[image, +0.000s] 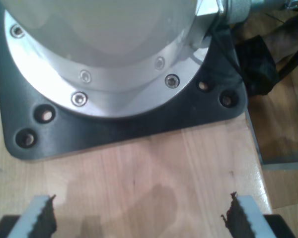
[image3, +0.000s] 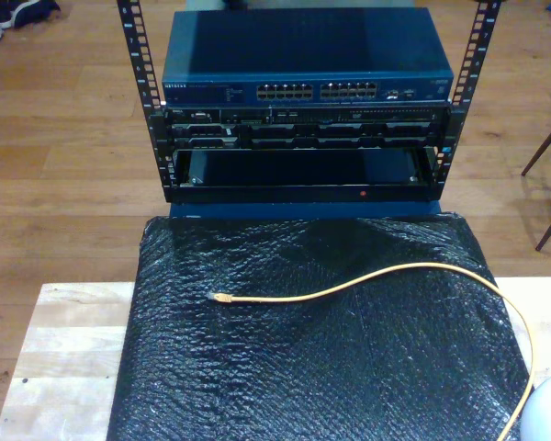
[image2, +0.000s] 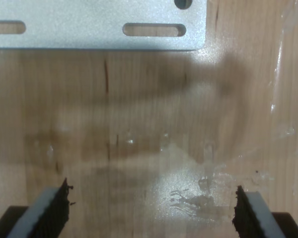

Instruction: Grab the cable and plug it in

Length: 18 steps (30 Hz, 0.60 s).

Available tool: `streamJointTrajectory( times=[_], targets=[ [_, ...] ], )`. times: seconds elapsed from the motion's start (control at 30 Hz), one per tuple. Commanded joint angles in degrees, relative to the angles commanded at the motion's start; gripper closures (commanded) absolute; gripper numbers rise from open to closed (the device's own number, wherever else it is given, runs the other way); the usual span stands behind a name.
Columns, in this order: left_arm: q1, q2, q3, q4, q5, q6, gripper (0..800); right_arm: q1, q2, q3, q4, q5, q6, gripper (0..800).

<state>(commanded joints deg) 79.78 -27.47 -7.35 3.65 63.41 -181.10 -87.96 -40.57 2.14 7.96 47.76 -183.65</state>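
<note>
Black bubble wrap covered our wooden table; on it the cable ran from mid-sheet to the exterior view's bottom edge. Our first gripper and second gripper hung open over bare wood.

The exterior view looks steeply down from above the near end of the wooden table, facing the network rack beyond its far edge. The first wrist view hovers close over bare wood beside a black arm base plate (jaws set wide). The second wrist view sits equally close, beside a slotted metal bracket. All three share the tabletop.
</note>
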Motion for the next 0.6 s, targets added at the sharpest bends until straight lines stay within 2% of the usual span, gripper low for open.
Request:
streamJointTrajectory(
  times=[0.6],
  targets=[
    [0.00,0.09,-0.26,0.26,0.35,0.35,0,0.00,0.00,0.09,0.00,0.00,-0.18,2]
  ],
)
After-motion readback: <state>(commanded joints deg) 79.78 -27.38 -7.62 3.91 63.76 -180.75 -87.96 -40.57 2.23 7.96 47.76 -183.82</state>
